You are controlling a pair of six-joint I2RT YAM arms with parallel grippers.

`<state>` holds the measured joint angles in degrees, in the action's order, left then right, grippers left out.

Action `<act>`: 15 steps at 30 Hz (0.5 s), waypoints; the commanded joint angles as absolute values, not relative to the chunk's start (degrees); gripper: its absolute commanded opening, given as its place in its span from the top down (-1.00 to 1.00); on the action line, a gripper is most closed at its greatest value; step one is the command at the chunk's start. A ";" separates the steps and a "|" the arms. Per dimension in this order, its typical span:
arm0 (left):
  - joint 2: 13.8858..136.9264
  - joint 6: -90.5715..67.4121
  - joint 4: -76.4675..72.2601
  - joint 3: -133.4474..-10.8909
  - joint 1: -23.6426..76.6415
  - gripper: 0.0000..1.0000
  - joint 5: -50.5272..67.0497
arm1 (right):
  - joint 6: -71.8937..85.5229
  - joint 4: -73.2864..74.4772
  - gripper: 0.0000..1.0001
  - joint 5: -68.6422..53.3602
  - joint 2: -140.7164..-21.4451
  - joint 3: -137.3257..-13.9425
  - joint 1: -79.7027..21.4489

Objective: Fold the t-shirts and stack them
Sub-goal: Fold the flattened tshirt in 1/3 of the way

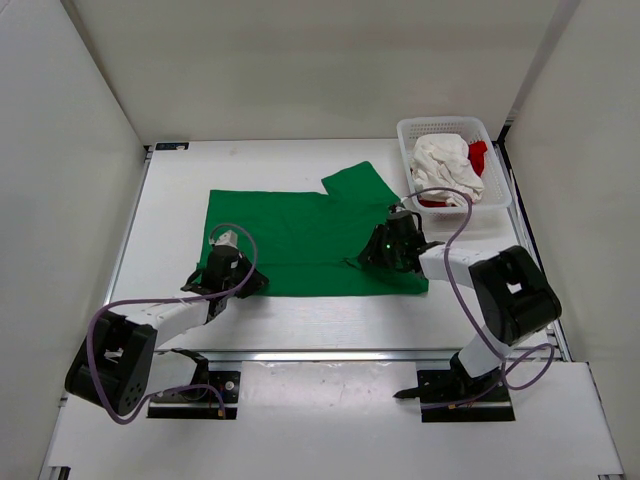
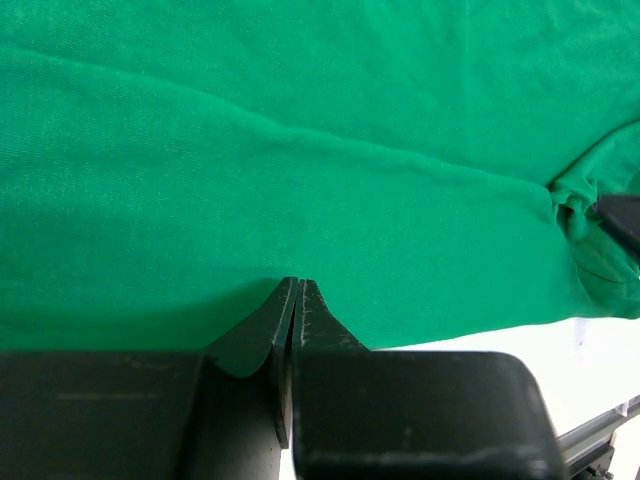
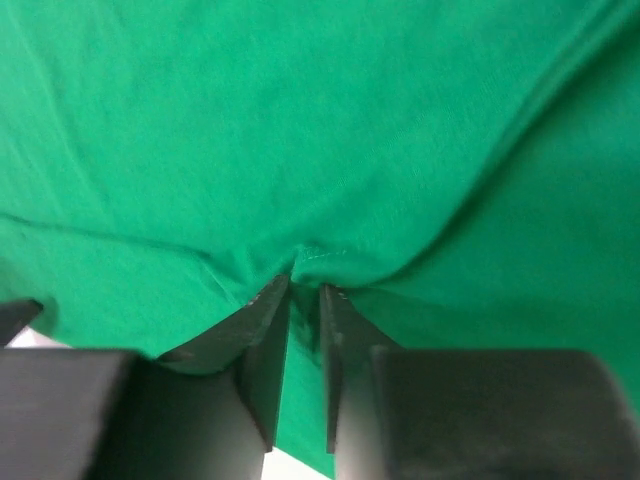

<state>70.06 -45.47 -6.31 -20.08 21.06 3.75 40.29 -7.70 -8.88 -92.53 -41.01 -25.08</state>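
The green t-shirt (image 1: 300,230) lies spread flat on the white table, one sleeve pointing to the far right. My left gripper (image 1: 256,282) sits at its near left edge; in the left wrist view its jaws (image 2: 297,284) are pressed together on the hem of the green t-shirt (image 2: 300,150). My right gripper (image 1: 358,260) is at the shirt's near right part. In the right wrist view the right gripper (image 3: 305,285) has its jaws nearly together, pinching a puckered, stitched fold of the green t-shirt (image 3: 300,130). The white t-shirt (image 1: 445,160) and the red t-shirt (image 1: 478,155) lie crumpled in the basket.
A white mesh basket (image 1: 500,196) stands at the table's far right corner. White walls close in the table on the left, the back and the right. Purple cables loop from both arms. A metal rail runs along the near edge (image 1: 330,355).
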 commanded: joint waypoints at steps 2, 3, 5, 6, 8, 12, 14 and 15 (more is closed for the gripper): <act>69.52 -45.17 -7.65 -19.95 20.30 0.82 4.75 | 39.90 -6.16 0.70 -7.82 -96.14 -46.92 -25.93; 69.26 -45.26 -7.99 -19.78 19.95 0.84 4.83 | 39.90 -6.07 0.75 -8.52 -96.85 -47.72 -25.84; 69.00 -45.44 -7.47 -20.21 20.12 0.83 4.75 | 40.25 -5.81 0.84 -9.22 -98.34 -50.26 -25.92; 68.91 -45.53 -7.30 -20.65 20.30 0.84 4.22 | 39.64 -5.37 0.86 -8.88 -99.48 -52.97 -25.93; 68.82 -44.83 -6.25 -21.61 21.09 0.83 3.96 | 38.85 -1.51 0.83 -8.44 -101.50 -59.65 -26.54; 68.21 -45.52 -4.92 -23.64 22.41 0.83 3.60 | 33.77 9.72 0.61 -6.95 -108.79 -75.98 -28.47; 67.68 -45.79 -4.48 -23.82 22.94 0.84 3.08 | 30.86 14.38 0.42 -6.33 -111.25 -80.76 -29.09; 66.89 -45.88 -4.48 -23.82 22.85 0.81 2.99 | 29.98 16.59 0.40 -5.81 -112.66 -82.60 -29.79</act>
<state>69.32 -45.56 -4.93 -21.80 22.28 3.81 35.05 7.11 -7.64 -110.10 -77.38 -27.88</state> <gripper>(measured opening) 0.106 0.282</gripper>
